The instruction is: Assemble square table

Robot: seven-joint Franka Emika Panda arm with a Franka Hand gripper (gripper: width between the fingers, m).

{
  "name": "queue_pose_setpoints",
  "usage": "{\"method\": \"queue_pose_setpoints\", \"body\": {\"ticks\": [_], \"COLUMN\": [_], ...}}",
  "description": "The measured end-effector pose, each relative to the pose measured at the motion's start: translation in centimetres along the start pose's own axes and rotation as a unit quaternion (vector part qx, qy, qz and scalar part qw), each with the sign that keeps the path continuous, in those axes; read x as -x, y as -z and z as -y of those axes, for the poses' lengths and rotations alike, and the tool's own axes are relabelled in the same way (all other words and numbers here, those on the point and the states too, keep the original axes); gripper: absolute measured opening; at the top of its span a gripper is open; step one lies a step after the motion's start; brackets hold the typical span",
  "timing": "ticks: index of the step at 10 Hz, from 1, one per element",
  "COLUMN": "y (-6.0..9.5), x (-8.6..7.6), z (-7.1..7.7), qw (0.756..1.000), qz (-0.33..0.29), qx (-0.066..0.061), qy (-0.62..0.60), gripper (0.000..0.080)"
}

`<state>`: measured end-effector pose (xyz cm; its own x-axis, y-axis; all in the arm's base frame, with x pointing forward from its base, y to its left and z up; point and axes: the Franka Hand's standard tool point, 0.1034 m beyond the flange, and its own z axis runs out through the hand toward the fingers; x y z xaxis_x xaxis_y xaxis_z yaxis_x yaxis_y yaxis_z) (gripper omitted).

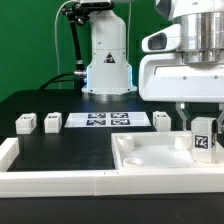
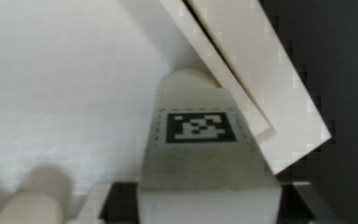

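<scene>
We find no words, brands or numbers to read. The only signs are a warning triangle on the robot's base and black-and-white square tags: one on the leg [image 1: 201,141] [image 2: 199,126] at the pincer [image 1: 200,125], several on the marker board [image 1: 108,121] beyond it, others on loose legs [image 1: 26,123] there.

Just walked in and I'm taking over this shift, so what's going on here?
The arm's gripper is shut on one tagged white leg, holding it upright over the tabletop, close to the rim on the exterior view's right. Whether it touches the tabletop is unclear. Three loose legs sit on the black table by the marker board.
</scene>
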<state>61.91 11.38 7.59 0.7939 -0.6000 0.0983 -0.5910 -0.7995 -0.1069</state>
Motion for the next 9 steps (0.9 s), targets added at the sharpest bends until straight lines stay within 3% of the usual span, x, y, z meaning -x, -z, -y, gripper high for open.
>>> {"method": "queue_pose_setpoints", "body": {"ticks": [2,5,9], "y": [-0.02,-0.04,-0.04], "x": [0.12,0.31,0.24], "z": [0.04,0.03,0.00], "qw": [0.994,0.956,0.913], "qz": [0.001,0.009,0.013], "qx": [-0.001,0.005,0.009], "qy": [-0.111,-0.292,-0.407], "gripper": [0.0291,0.0292,0.0292]}}
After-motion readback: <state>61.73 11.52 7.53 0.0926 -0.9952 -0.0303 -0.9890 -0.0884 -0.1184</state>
